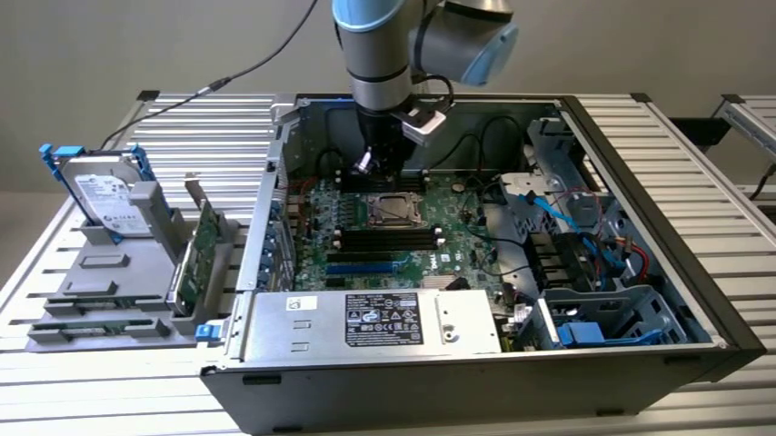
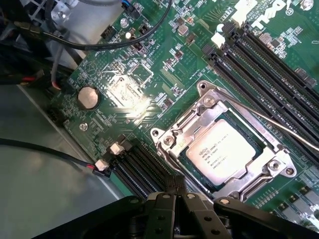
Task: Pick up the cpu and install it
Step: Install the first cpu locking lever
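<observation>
**The chip is in its socket, the pincer stands closed just beside it**

Since the cpu (image 2: 223, 152) already lies inside the metal socket frame (image 2: 209, 107) on the green motherboard (image 2: 149, 64), the work at this moment is about the seating, in my judgement, and not about carrying. The pincer (image 2: 177, 199) is closed and holds nothing; its two fingers meet tip to tip, and they stand just beside the near edge of the frame, above the black memory slots (image 2: 142, 167) that run next to it. In the exterior view the pincer (image 1: 363, 163) hangs low inside the open computer case (image 1: 631, 300), a little behind the socket (image 1: 394, 211).

To do this step well, I think the arm should move slowly and straight, without sideways drag across the chip, because the contacts below such a chip are probably delicate. The thin metal lever (image 2: 279, 124) crosses the far side of the frame and should not be caught by the fingers. The loose black cable (image 2: 45, 152) near the pincer is another thing to avoid.

The chip looks like a small flat square with a dull silver top and some fine printed text on it. It seems to lie level in the frame, with its edges parallel to it. Whether it is fully seated I cannot tell.
</observation>
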Controlling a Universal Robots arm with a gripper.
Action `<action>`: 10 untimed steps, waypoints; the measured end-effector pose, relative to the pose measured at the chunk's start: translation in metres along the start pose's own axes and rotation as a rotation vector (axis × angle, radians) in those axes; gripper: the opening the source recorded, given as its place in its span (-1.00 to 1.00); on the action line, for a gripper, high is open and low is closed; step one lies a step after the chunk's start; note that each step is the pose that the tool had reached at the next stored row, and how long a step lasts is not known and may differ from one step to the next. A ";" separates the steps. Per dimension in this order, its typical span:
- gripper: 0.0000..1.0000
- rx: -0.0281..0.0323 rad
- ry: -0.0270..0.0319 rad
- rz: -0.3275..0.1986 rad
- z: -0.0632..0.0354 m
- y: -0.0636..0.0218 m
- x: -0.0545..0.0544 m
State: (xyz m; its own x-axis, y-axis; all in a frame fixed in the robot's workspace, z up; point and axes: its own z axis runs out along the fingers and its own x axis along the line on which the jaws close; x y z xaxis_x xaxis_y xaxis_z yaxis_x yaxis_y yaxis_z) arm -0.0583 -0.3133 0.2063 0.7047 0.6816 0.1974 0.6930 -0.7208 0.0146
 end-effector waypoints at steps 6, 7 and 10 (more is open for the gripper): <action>-0.79 0.0001 0.0001 0.000 -0.0177 -0.0005 0.004; -0.79 0.0001 0.0001 -0.001 -0.0202 -0.0008 0.004; -0.79 0.0002 0.0002 -0.001 -0.0255 -0.0025 0.004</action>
State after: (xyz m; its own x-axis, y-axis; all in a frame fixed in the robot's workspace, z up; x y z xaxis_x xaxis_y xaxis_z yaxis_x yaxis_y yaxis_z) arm -0.0614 -0.3122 0.2321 0.7038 0.6823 0.1975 0.6939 -0.7200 0.0146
